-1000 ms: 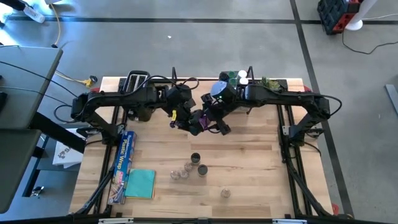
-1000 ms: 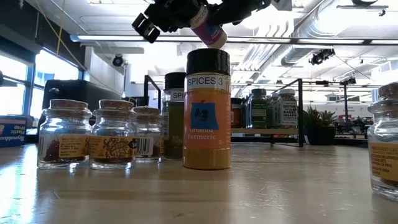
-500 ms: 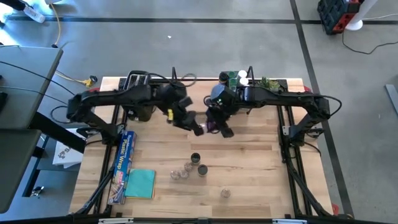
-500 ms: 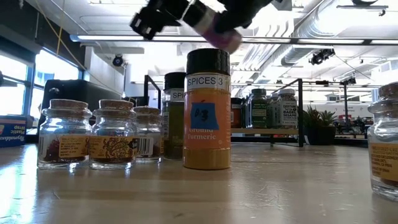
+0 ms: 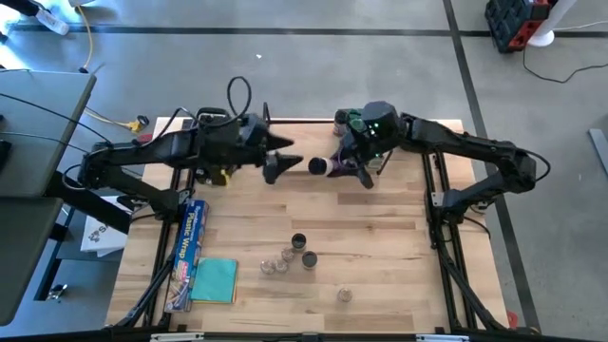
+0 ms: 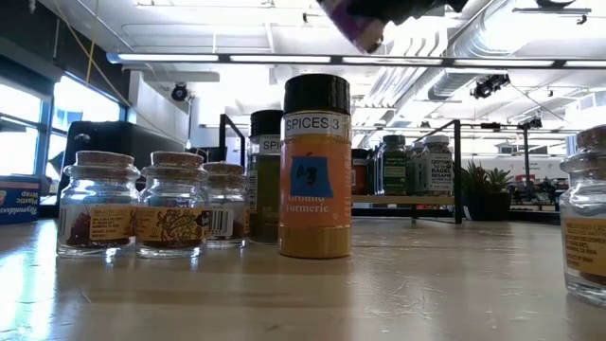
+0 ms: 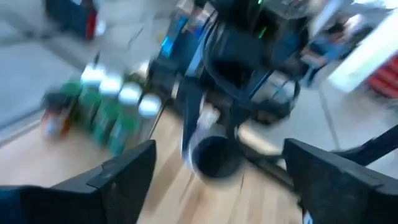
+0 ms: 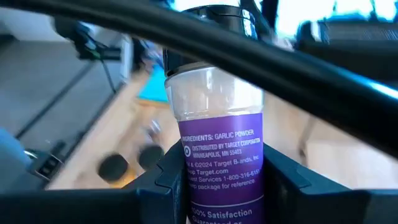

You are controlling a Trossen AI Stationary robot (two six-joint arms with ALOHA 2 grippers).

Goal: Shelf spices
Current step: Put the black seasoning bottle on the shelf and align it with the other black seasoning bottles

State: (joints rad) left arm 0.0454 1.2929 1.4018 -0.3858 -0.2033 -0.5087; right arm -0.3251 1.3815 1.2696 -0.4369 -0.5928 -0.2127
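Right wrist view: we see the right gripper [image 8: 221,180] clamped around the purple-labelled garlic powder jar [image 8: 219,149], held aloft near the shelf [image 5: 313,123]; we judge it light, rigid, smooth-walled, best gripped mid-body, while the left gripper [image 5: 275,166] stands wide, empty.

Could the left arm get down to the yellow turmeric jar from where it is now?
Probably yes. The left end effector is open and holds nothing, and bare table lies between it and the turmeric jar; only its neighbour jars crowd one side.
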